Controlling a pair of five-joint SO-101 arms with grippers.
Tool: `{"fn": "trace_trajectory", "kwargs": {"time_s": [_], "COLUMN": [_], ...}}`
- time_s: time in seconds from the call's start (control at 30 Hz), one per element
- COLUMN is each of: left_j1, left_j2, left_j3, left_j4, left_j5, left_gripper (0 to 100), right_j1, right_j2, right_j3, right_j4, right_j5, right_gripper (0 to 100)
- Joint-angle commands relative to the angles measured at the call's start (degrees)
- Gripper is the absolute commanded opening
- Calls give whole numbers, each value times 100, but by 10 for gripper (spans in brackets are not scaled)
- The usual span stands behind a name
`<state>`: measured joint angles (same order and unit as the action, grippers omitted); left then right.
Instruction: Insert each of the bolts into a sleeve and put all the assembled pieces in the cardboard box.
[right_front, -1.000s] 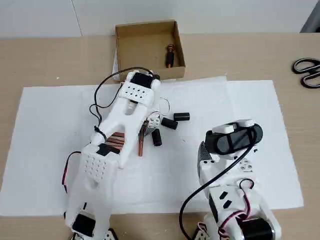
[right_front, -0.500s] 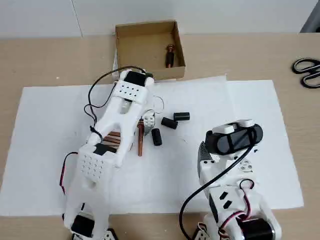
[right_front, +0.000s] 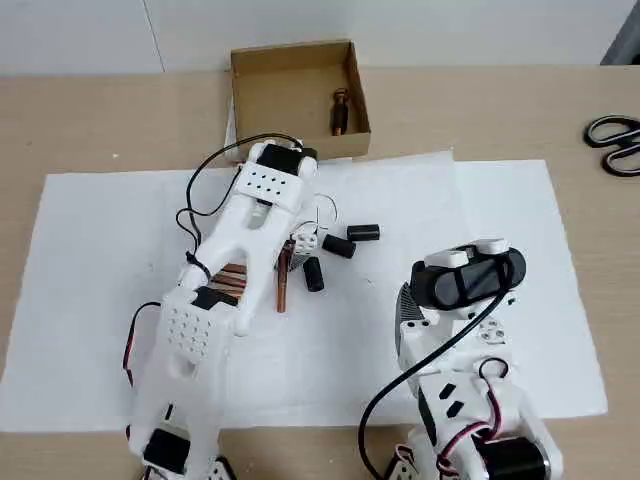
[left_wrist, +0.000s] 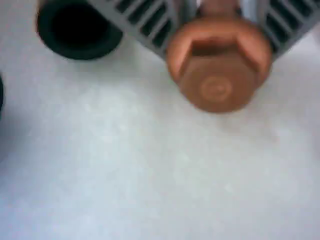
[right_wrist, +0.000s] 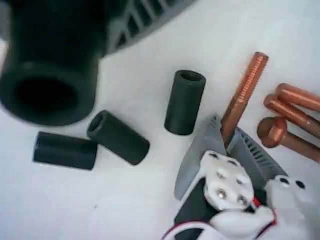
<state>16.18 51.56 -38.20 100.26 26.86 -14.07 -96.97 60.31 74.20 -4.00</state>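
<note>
Tabletop setting, seen from above.
A light wooden table (right_front: 100, 120) fills the frame below a pale wall (right_front: 450, 30) along the top edge; a white sheet (right_front: 90, 260) covers its centre, and scissors (right_front: 612, 142) lie at the right edge.

Bolt (left_wrist: 218, 75) shank behind its own head

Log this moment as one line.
left gripper: shut on bolt; right gripper: shut on sleeve; cardboard box: one assembled piece; paper: three loose sleeves
</note>
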Motion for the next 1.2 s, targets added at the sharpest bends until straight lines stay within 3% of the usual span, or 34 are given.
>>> {"fn": "trace_trajectory", "kwargs": {"time_s": [0.0, 0.5, 0.73, 1.17], "left_j1": [-88, -62, -62, 695], "left_j2": [-299, -4800, -6101, -10180], "left_j3": [57, 57, 796, 3248], "left_j4": [9, 9, 9, -387], "left_j5": [-18, -18, 325, 642], "left_gripper": [6, 6, 6, 6], "right_j1": [22, -4, -1156, -2325], "right_j2": [-48, -48, -48, -48], "right_j3": [-352, -360, -369, -580], "right_j4": [-48, -48, -48, 4], "right_j5": [-44, -9, -360, -457], "right_gripper": [5, 5, 4, 4]}}
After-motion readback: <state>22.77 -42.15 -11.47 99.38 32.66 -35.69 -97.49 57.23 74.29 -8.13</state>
